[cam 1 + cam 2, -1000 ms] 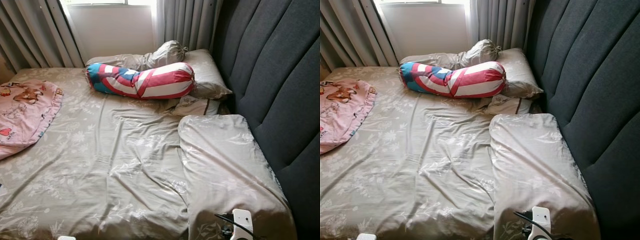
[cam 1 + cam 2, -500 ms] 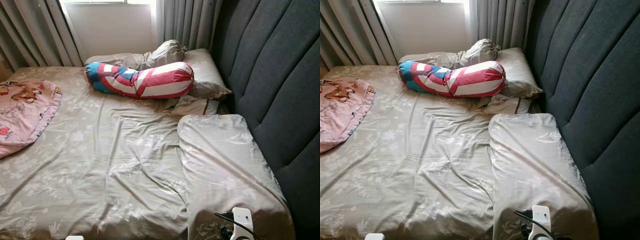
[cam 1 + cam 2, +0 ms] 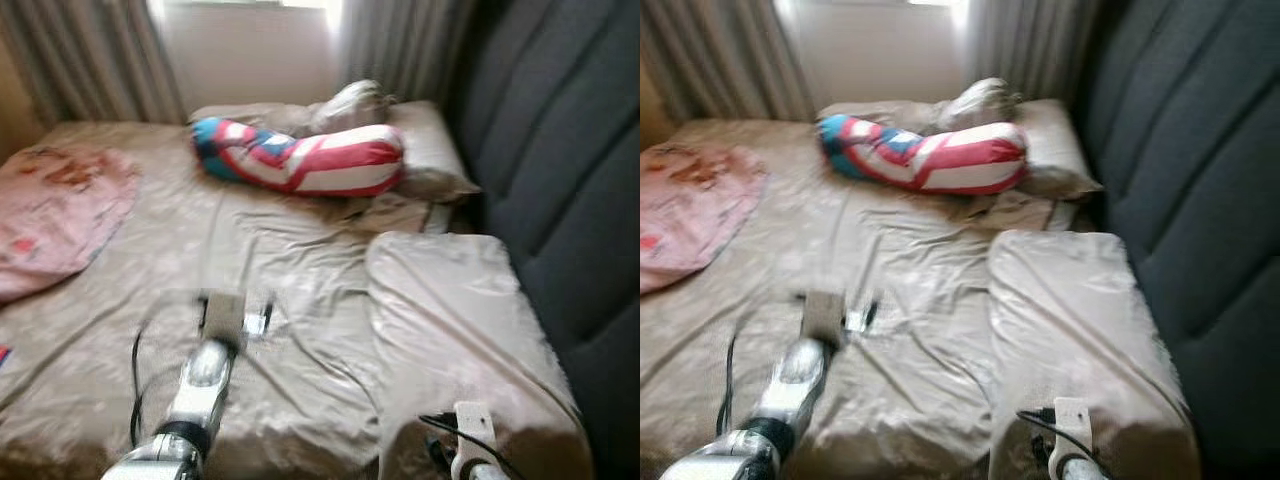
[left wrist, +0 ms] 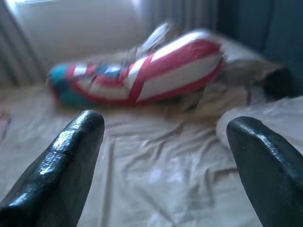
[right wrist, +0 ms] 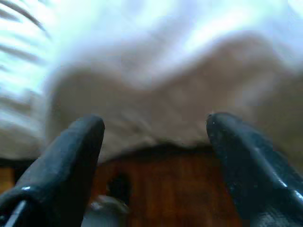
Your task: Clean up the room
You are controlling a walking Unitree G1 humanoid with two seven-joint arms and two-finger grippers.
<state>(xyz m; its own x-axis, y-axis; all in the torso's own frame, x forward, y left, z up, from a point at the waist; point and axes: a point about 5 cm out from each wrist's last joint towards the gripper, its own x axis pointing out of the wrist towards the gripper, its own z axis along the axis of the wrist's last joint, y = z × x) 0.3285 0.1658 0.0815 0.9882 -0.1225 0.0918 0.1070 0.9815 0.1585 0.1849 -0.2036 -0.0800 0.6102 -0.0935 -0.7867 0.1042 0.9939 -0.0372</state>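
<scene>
Nearest, well short of the bolster [image 3: 300,160]: left arm [image 3: 195,385], silver, reaching out above the rumpled beige sheet [image 3: 300,260]. At its end, blurred by motion, the left gripper [image 3: 250,318], hovering over the sheet with nothing held. Seen from the left wrist, black fingers [image 4: 71,156] spread wide apart and aimed straight at the bolster across bare sheet.

Also near, on the headboard side of the bolster and well toward the camera: right arm [image 3: 470,445], a white piece with a black cable, low against the near end of a flat beige pillow [image 3: 450,330]. Right gripper [image 5: 156,156] spread open too and empty, facing blurred beige cloth above a brown surface.

Farther off, level with the bolster but well apart from it, toward the side away from the headboard: pink blanket [image 3: 60,200] with a printed pattern, lying crumpled on the sheet.

Then the bolster itself, red, white and blue, lying across the bed. Touching its headboard end, a second beige pillow [image 3: 425,145]; just behind it, a crumpled grey-beige bundle [image 3: 350,100]. Cannot tell what the bundle is.

Beyond the bolster: grey curtains [image 3: 100,60] framing a bright window [image 3: 250,40]. Alongside, past both pillows, the dark padded headboard [image 3: 560,150].
</scene>
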